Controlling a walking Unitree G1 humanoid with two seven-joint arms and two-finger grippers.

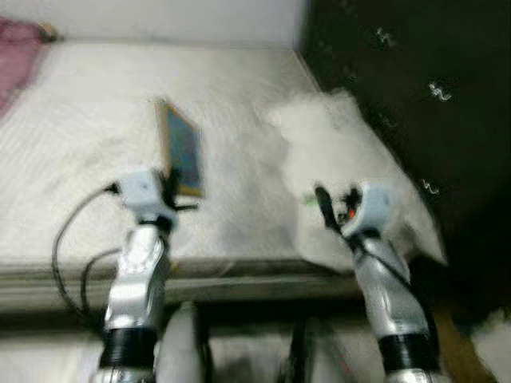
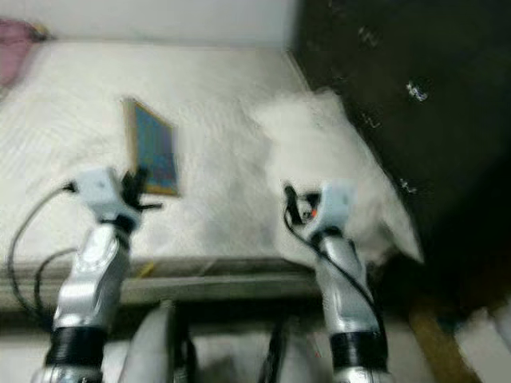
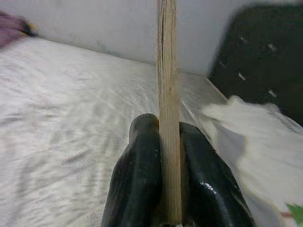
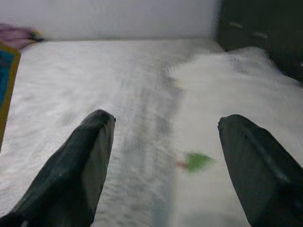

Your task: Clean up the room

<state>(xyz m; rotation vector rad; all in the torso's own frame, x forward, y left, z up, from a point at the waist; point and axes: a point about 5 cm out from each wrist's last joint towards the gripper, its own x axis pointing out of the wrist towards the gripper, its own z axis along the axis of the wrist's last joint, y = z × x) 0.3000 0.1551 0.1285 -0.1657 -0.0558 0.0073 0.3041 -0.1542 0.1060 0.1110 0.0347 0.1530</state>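
The robot stands at the near edge of a bed covered in a white textured spread, both silver arms raised over it. The left gripper is clamped on a thin book with a blue cover and yellow border, held upright on edge above the near-left part of the mattress; in the left wrist view its pale page edge runs straight up between the two black fingers, which press against either side.

The right gripper hovers over the near-right part of the bed with its fingers spread wide and nothing between them. Just beyond it lies a white pillow, rumpled, reaching to the bed's right edge beside a dark tufted headboard. A small green design is printed on the white fabric near the gripper.

The middle and far stretch of the spread lies open up to the pale wall. At the far-left corner a pink cloth is bunched. The views are blurred.
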